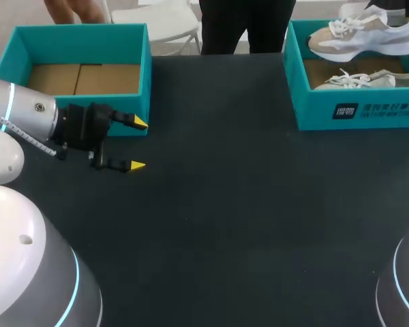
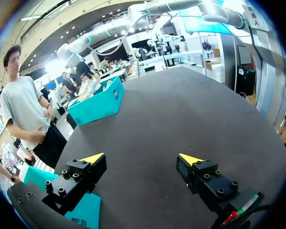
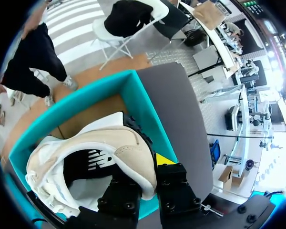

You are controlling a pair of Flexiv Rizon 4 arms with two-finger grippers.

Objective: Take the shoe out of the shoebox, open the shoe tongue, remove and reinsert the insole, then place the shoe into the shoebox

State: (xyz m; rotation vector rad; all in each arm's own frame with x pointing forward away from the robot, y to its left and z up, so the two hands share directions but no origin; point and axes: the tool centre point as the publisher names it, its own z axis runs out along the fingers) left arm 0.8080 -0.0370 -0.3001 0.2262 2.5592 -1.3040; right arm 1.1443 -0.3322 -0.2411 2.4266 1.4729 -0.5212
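1. Left claw hung low over the table, well apart from the shoebox and off to that box's left. Its two yellow-tipped fingers were spread wide, with nothing between them but bare dark tabletop.
2. The table lay dark and flat between this claw and the shoebox.
3. An empty teal box stood farther to the left of the shoebox, at the same far edge of the table. Its brown cardboard floor was showing, and its near corner was just beside the left claw's farther fingertip.
4. The shoebox, teal and open-topped, stood at the table's far right. Its front wall carried dark print.
5. Inside the shoebox, near its front wall, a pale laced shoe lay on the cardboard floor.
6. Beyond that one, over the far part of the shoebox, was the beige-and-white shoe, with its laces toward the box's left wall. Whether it touched the floor of the shoebox could not be told.
7. The right claw was over the shoebox's right end. Its fingers were drawn narrow and pinched the edge of the beige-and-white shoe's opening from both sides, with one yellow tip showing beside the shoe.
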